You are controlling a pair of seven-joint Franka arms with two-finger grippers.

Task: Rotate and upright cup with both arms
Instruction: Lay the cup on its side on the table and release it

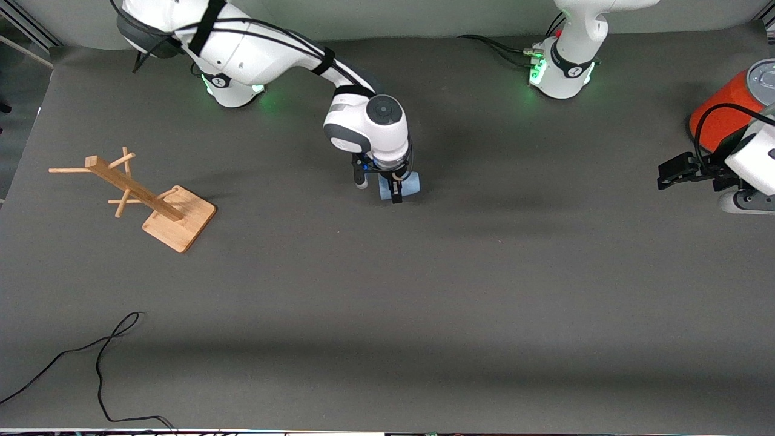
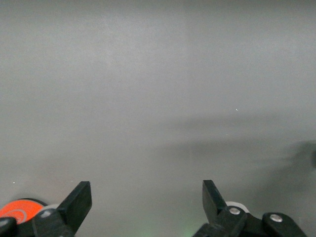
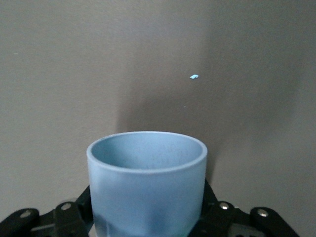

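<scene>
Fingers of the right gripper (image 1: pixel 395 186) pinch the pale-blue cup (image 1: pixel 404 184) mid-table; in the right wrist view the cup (image 3: pixel 146 187) sits between them, open rim facing outward. Left gripper (image 1: pixel 673 174) waits, jaws spread, beside the orange-red can (image 1: pixel 723 112). Wooden peg rack (image 1: pixel 145 197) stands toward the right arm's end.

Dark grey matte tabletop (image 1: pixel 387 303), pale grey wall (image 1: pixel 393 15) along its back edge, soft shadow bands.

Bare grey table (image 1: pixel 424 303) open around cup (image 1: pixel 407 184), peg rack (image 1: pixel 145 197) and orange can (image 1: pixel 723 112) well apart at opposite ends
</scene>
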